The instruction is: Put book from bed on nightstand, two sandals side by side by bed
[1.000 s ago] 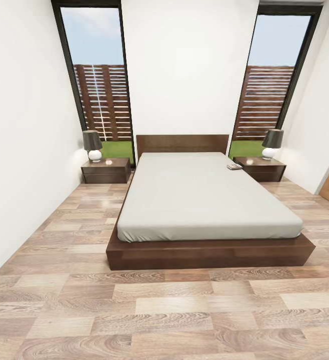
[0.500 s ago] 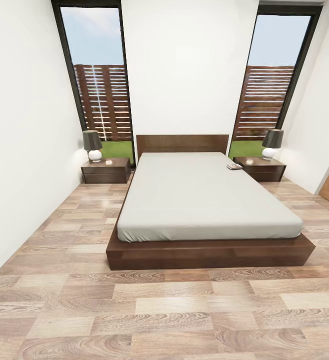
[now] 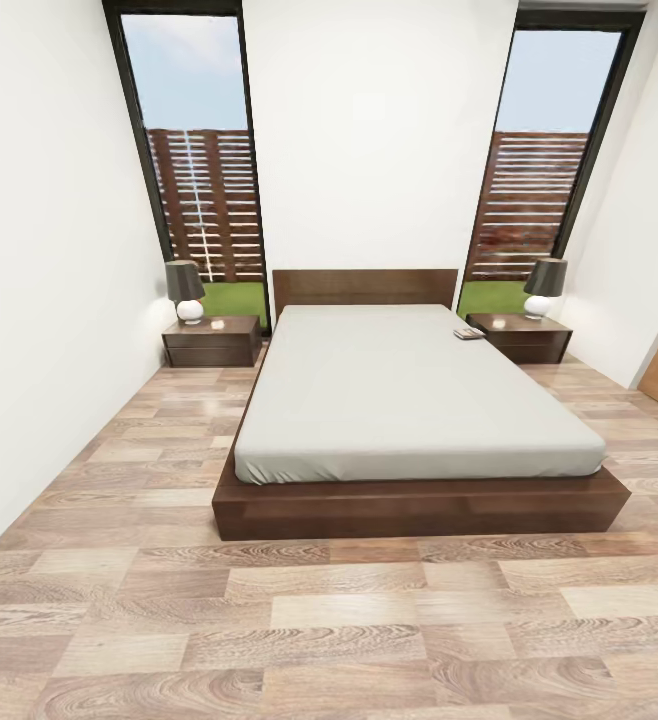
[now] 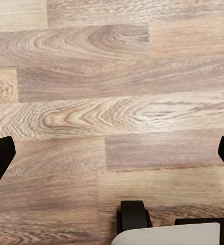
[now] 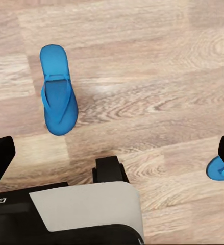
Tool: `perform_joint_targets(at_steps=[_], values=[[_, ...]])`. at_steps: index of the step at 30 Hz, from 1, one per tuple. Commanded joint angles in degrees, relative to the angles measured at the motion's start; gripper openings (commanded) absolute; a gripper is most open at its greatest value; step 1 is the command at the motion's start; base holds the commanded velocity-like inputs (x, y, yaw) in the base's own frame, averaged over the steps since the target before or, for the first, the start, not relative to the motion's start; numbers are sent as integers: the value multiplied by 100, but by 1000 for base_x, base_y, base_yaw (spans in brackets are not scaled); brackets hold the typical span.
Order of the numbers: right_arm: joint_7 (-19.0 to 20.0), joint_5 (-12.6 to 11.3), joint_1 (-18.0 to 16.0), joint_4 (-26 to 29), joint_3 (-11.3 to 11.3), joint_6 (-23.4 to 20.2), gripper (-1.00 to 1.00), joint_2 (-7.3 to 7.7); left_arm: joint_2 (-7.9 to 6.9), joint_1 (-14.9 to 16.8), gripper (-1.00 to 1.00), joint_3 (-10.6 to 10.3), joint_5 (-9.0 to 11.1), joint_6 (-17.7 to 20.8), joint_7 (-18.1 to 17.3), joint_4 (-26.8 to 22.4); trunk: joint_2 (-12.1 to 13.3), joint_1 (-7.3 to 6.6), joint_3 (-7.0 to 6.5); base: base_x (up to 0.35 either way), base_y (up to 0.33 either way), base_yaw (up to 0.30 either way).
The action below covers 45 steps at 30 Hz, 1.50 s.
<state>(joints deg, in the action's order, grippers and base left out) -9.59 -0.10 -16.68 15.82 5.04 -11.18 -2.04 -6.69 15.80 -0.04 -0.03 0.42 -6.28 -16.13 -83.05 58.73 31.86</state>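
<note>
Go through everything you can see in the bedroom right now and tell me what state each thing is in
book: lying flat on the bed, near the right edge at the headboard end.
bed: bare grey mattress, otherwise clear.
left gripper: open, over bare floor.
right gripper: open, holding nothing.
sandal: flat on the floor, sole down.
second sandal: on the floor, apart from the first, partly hidden.
</note>
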Motion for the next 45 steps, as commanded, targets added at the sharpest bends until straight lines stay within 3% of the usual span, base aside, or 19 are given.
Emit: perform_joint_targets(at_steps=[1, 12, 17, 21, 22, 26, 27, 31, 32, 35, 38, 45], values=[[-34, -1, -2, 4, 63, -45, 100, -2, -3, 2, 100, 1, 0, 9, -31, -5, -3, 0, 6, 0, 0, 0], [-331, -2, -10, -41, 156, -197, 100, -11, -24, 5, 100, 11, 2, 82, -450, -128, -3, 0, 6, 0, 0, 0], [-359, 10, -10, -48, 151, -225, 100, -40, -35, 4, 100, 10, 3, 442, -612, -635, -3, 0, 6, 0, 0, 0], [-379, 32, -11, -44, 140, -236, 100, -111, -52, 1, 100, -3, -2, 1587, -694, -1976, -3, 0, 6, 0, 0, 0], [-379, 32, -11, -44, 140, -236, 100, -111, -52, 1, 100, -3, -2, 1587, -694, -1976, -3, 0, 6, 0, 0, 0], [-402, 45, -11, -37, 133, -241, 100, -148, -95, -26, 100, 12, 3, 3219, -837, -4029, -3, 0, 6, 0, 0, 0], [-402, 45, -11, -37, 133, -241, 100, -148, -95, -26, 100, 12, 3, 3219, -837, -4029, -3, 0, 6, 0, 0, 0], [-417, 52, -19, -29, 131, -252, 100, -163, -115, -34, 100, 17, 8, 4771, -984, -5690, -3, 0, 6, 0, 0, 0], [-417, 52, -19, -29, 131, -252, 100, -163, -115, -34, 100, 17, 8, 4771, -984, -5690, -3, 0, 6, 0, 0, 0], [-422, 57, -24, -23, 125, -261, 100, -179, -101, 8, 100, 21, -5, 5460, -1032, -6282, -3, 0, 6, 0, 0, 0], [-424, 71, -31, -20, 115, -270, 100, -232, -85, 142, 100, 9, -29, 5801, -1044, -6572, -3, 0, 6, 0, 0, 0], [-409, 115, -47, -42, -35, -278, 100, -307, 13, 350, 100, -10, -58, 5958, -956, -6630, -3, 0, 6, 0, 0, 0]])
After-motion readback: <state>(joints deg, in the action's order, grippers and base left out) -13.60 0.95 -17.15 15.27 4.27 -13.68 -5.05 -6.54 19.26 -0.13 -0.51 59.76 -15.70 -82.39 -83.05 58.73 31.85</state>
